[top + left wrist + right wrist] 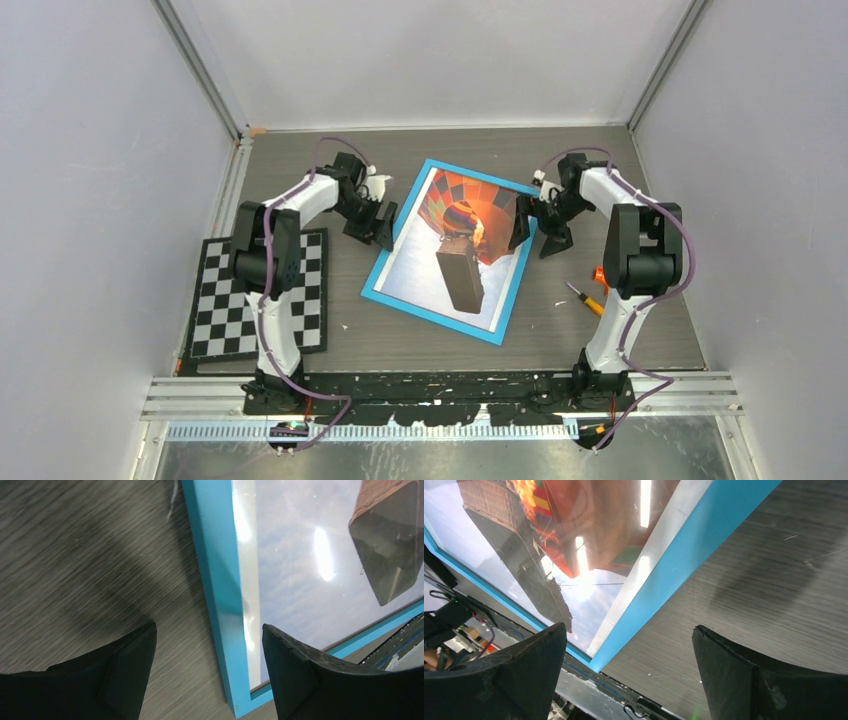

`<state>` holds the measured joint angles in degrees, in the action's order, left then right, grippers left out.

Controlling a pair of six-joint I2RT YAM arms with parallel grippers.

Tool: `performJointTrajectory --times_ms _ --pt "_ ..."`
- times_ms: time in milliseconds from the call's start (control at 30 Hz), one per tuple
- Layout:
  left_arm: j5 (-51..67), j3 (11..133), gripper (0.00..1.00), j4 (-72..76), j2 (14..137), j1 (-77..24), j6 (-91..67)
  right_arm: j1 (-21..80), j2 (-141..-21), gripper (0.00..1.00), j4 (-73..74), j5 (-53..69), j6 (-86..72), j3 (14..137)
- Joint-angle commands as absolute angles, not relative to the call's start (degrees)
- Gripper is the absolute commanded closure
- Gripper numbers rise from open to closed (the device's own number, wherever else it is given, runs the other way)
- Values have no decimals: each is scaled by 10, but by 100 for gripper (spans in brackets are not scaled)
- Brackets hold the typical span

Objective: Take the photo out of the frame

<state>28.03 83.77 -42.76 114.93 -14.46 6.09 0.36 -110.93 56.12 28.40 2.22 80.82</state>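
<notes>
Photo [455, 250] sat face up within the frame [430, 318], balloon and basket visible, with glare streaks across its surface. Frame lay flat at the centre of the bench [350, 340], skewed to the bench edges. Left gripper [372, 225] [207, 630] stood at the frame's left border, jaws released and spread astride the blue edge, grasping nothing. Whether a finger touched the frame could not be determined. Right gripper [535, 228] [629, 630] stood at the frame's right border, jaws released wide, likewise astride the blue edge and empty. Checkerboard [255, 295] lay flat by the bench's left edge, under the left arm. Orange-handled tool [585, 298] lay near the right edge, beside the right arm.
</notes>
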Motion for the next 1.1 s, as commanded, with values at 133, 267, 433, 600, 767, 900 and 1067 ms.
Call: performJointTrajectory --times_ms 133,267,433,600,767,900,1067 --pt "318 778 25 -409 1110 -188 72 8 -1146 0 526 318 -20 810" --pt "331 725 28 -408 1075 -209 79 11 -1183 0 519 339 -28 849" --pt "340 697 33 -416 1048 -226 84 19 -1224 0 517 344 -35 909" --pt "331 699 31 -434 1018 -232 87 19 -1241 0 532 345 -31 955" --pt "314 706 25 -433 940 -235 90 11 -1211 0 546 341 -22 965" --pt "209 696 24 -421 873 -310 171 -33 -1164 0 548 353 -47 956" --pt "106 684 24 -389 885 -460 253 -64 -1084 0 543 372 -71 871"
